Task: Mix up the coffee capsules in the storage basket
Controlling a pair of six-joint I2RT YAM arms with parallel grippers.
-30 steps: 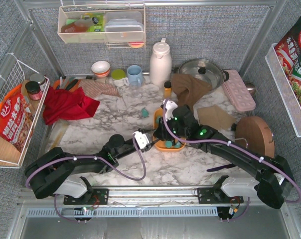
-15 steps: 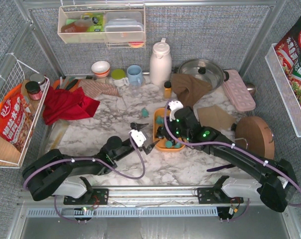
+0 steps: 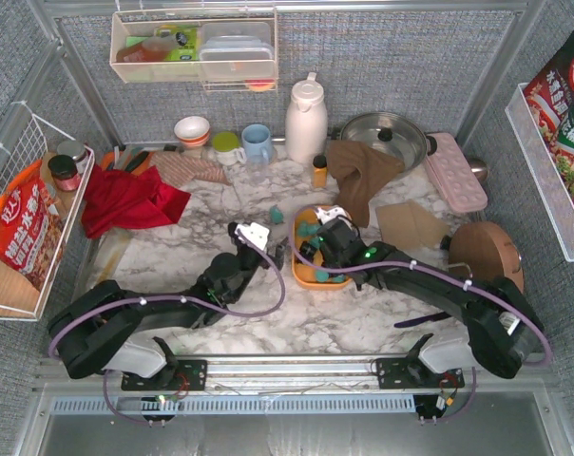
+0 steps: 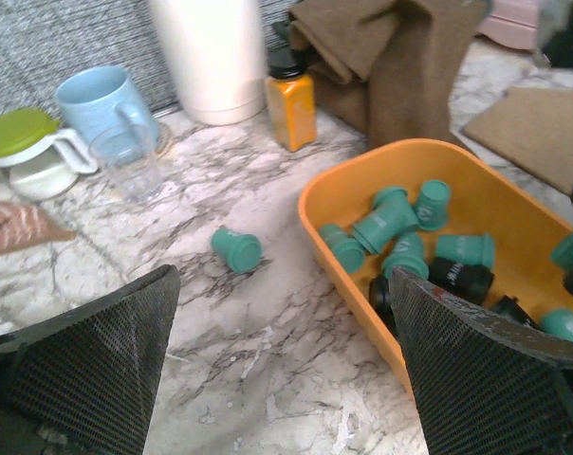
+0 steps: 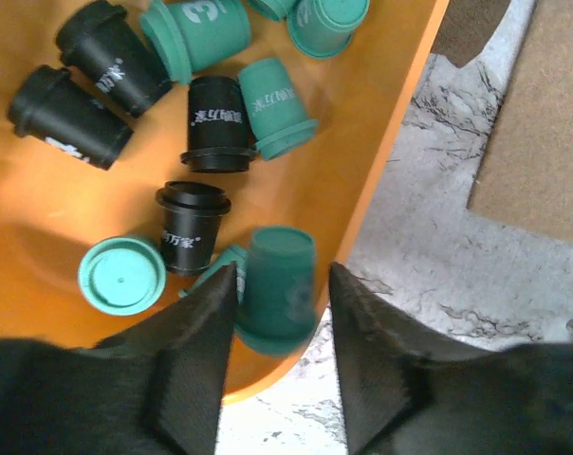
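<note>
- Currently, my left gripper (image 4: 286, 370) stands wide, empty.
- My right gripper (image 5: 282, 277) brackets a teal capsule (image 5: 277, 299); grip indeterminate.
- Capsule axis runs along my jaws, flange wristward.

Left hand (image 4: 282, 303) spread wide, right hand (image 5: 283, 284) slightly ajar.

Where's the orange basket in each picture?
Top external: the storage basket sits mid-table, near the middle of the picture.
Left wrist: it fills the right half, with capsules inside.
Right wrist: it fills the upper left, seen close from above.
Shared landmark: the flat brown mat beside the basket.
</note>
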